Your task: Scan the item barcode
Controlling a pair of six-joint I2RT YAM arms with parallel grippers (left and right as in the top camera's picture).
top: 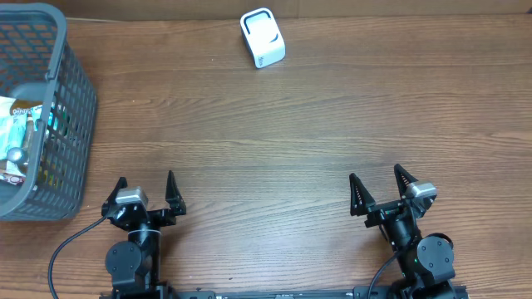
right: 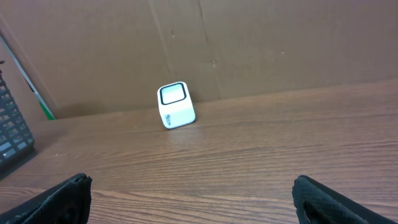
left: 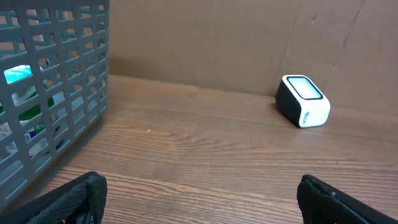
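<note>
My left tool (top: 146, 178) and my right tool (top: 375, 173) both sit at the near edge of the counter (top: 274, 133). Each has its jaws spread wide and grips nothing.

The scanner (top: 263, 37) is a small white box with a dark-rimmed window on top. It stands by the far edge of the counter, well apart from both tools and roughly between them in line.

The things to scan are packets (top: 18, 133) printed in green and white, lying in the grey mesh basket (top: 71, 100). I cannot make out a barcode on any of them.

The basket stands on the left of the counter, ahead and to the left of my left tool, with its near corner close to that tool. Part of it runs off the left edge of the overhead view.

Open wood stretches from both tools to the scanner and across to the right side. A brown cardboard wall (right: 280, 43) rises just behind the scanner, closing off the far side.
</note>
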